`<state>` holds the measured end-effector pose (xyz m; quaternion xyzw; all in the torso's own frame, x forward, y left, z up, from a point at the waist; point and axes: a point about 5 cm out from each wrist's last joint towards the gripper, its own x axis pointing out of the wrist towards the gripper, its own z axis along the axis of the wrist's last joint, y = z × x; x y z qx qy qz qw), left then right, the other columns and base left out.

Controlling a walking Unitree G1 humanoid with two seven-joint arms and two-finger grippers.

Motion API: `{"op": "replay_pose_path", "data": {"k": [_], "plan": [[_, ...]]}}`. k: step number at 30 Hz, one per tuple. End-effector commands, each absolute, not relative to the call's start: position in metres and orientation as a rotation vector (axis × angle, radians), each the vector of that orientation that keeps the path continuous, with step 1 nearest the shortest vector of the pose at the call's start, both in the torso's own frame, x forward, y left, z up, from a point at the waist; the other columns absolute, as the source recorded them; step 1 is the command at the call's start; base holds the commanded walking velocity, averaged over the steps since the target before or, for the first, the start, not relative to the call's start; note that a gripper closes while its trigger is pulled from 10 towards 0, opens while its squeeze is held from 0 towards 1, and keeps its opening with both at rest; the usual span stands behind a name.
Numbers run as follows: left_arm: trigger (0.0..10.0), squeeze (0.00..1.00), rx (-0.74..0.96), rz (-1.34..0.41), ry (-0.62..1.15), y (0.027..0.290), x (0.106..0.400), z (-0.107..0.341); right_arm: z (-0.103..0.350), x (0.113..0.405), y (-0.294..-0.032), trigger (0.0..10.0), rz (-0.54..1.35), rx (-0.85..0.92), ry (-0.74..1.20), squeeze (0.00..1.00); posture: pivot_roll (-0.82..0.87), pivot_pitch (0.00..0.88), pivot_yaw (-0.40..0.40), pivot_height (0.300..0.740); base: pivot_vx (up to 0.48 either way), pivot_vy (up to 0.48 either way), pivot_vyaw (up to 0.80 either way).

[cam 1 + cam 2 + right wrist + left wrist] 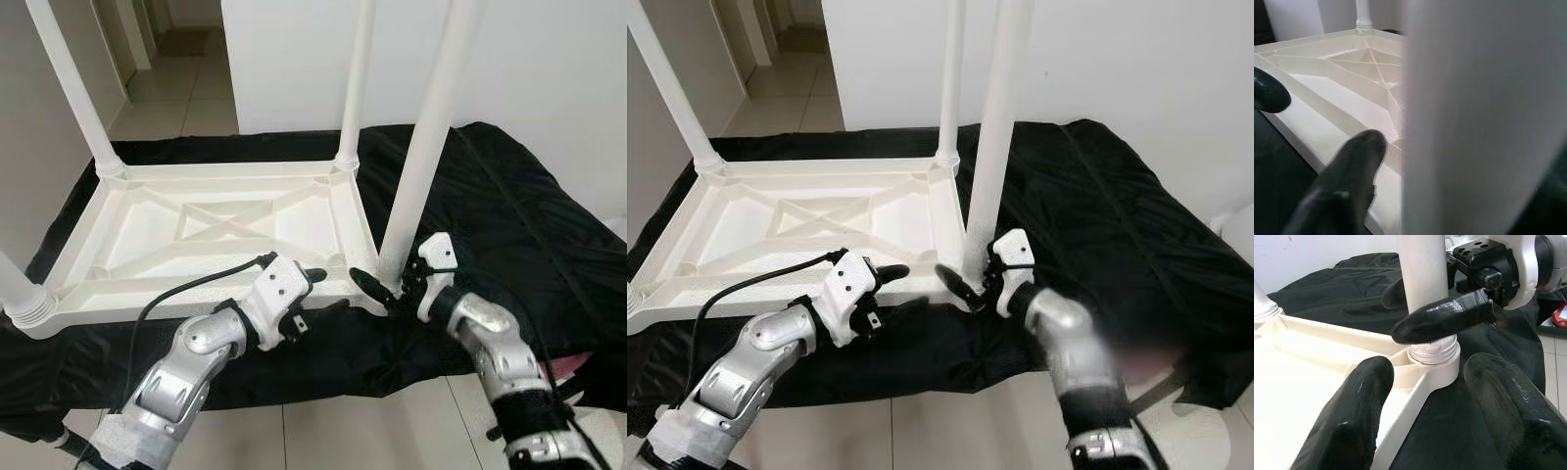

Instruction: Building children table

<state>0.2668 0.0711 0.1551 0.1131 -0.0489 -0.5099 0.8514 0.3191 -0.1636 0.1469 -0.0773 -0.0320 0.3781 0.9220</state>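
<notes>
Seating the near-right leg [419, 157] squarely in its corner socket of the upturned tabletop [220, 230] needs the right gripper [384, 286], fingers open around it, turning steadily while the left gripper [318, 292], fingers apart, hovers near the frame.

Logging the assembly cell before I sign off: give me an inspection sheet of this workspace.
Surface: black cloth spread over a low support, hanging over a tiled floor.
Job's things: white tabletop lying upside down; four white legs standing in its corner sockets, the near right leg threaded into its socket.
Clutter: a red thing at the cloth's edge, too small to identify.
Grippers: right gripper open around the near right leg's base; left gripper open, beside the tabletop's near rim, fingers apart.
Cables: black cable running along the left arm.
Surroundings: white wall, doorway to a corridor.
</notes>
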Motion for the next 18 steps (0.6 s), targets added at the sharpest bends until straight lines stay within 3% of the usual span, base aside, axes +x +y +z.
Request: {"op": "replay_pose_path", "data": {"k": [1,10,11,12,18], "plan": [[10.0,0.00,0.257,-1.064,-0.099,0.074,0.267,0.153,0.140,0.318,-0.163,0.0,0.815,-0.175,-0.036,0.00,-0.01,0.000,0.005,0.740,0.000,0.000,0.00],[10.0,0.00,0.256,-1.080,-0.087,0.073,0.264,0.150,0.127,0.311,-0.173,0.0,0.821,-0.194,0.017,0.00,-0.02,0.000,0.016,0.740,0.000,0.000,0.00],[10.0,0.00,0.259,-1.087,-0.082,0.074,0.263,0.149,0.123,0.309,-0.177,4.1,0.811,-0.194,0.029,0.00,-0.02,0.000,0.021,0.740,0.000,0.000,0.00],[10.0,0.00,0.261,-1.088,-0.081,0.074,0.263,0.148,0.123,0.309,-0.178,10.0,0.801,-0.191,0.029,0.00,-0.02,0.000,0.021,0.740,0.000,0.000,0.00],[10.0,0.00,0.264,-1.096,-0.075,0.075,0.262,0.148,0.124,0.309,-0.181,10.0,0.737,-0.137,0.016,0.00,-0.03,0.000,0.024,0.740,0.000,0.000,0.00]]}}
